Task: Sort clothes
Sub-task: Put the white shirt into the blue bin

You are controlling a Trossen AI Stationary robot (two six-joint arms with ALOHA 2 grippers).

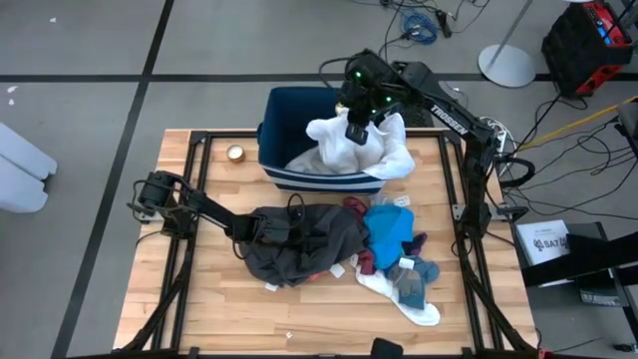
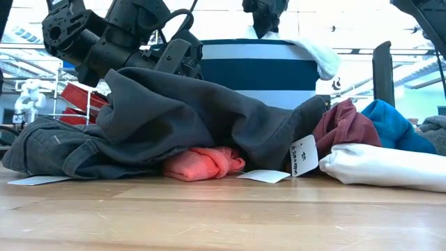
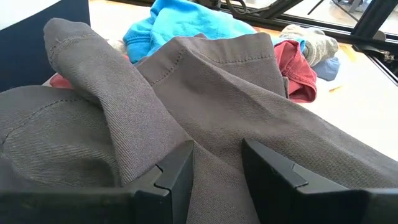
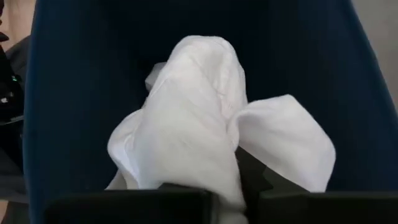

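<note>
Fingers [image 4: 186, 196] buried in white garment [image 4: 186, 137]

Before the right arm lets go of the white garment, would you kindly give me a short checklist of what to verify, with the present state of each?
1. Right gripper shut on the white garment: ok.
2. Gripper above the striped bin: ok.
3. Garment fully inside the bin: not ok; part drapes over the rim on the pile's side.
4. Left gripper clear of the bin: ok; it rests on the dark grey garment.
5. Left fingers closed on that fabric: not ok; open, fabric between them.
6. Room left inside the bin: cannot tell.
</note>
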